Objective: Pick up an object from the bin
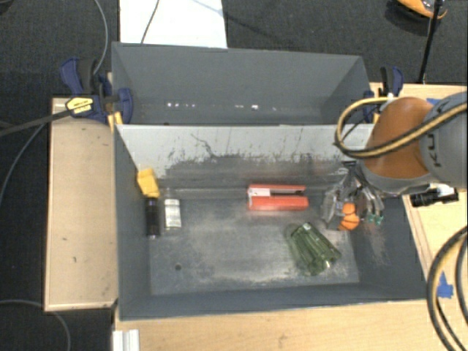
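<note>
My gripper (357,208) hangs low at the right side of the bin, close to the right wall. A small round orange thing (349,222) sits right at its lower end; whether it is gripped I cannot tell. Just left of and below the gripper, a green see-through ribbed cup lies slanted on the bin floor. A flat red oblong thing with a white end (277,197) lies further left, near the back wall.
At the bin's left side lie a yellow block (148,183), a black stick (151,216) and a small silver block (172,214). The arm's orange cover and cables hang over the right rim.
</note>
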### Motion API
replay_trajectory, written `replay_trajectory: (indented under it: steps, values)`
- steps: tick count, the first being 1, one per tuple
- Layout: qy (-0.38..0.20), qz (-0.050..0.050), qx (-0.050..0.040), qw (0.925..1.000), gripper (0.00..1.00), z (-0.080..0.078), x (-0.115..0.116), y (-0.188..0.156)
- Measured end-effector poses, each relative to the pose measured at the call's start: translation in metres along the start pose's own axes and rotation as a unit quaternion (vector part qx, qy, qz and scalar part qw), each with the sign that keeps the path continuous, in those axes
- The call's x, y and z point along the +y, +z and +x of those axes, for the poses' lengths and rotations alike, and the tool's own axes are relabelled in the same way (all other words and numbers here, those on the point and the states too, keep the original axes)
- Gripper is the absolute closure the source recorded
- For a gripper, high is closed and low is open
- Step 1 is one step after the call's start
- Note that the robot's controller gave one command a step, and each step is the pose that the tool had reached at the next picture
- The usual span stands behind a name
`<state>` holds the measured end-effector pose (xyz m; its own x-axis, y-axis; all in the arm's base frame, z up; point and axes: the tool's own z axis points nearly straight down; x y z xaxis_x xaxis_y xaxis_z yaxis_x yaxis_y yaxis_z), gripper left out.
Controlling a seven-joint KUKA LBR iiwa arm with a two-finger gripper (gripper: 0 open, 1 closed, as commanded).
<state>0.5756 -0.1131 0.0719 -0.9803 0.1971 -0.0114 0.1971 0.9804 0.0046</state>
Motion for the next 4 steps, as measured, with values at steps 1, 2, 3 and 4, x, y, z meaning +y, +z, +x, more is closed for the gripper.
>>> replay_trajectory:
  steps: [1, 2, 3, 4]
  values:
    - [-0.001, 0.002, 0.0013, 1.0, 0.0, 0.0009, -0.0024, 0.0011]
    - [-0.003, 0.001, 0.0016, 1.0, 1.0, 0.001, -0.0014, 0.0011]
    - [-0.004, 0.002, 0.0015, 1.0, 0.0, 0.0009, -0.0024, 0.0011]
    - [-0.004, 0.002, 0.0016, 1.0, 0.0, 0.0009, -0.0024, 0.0011]
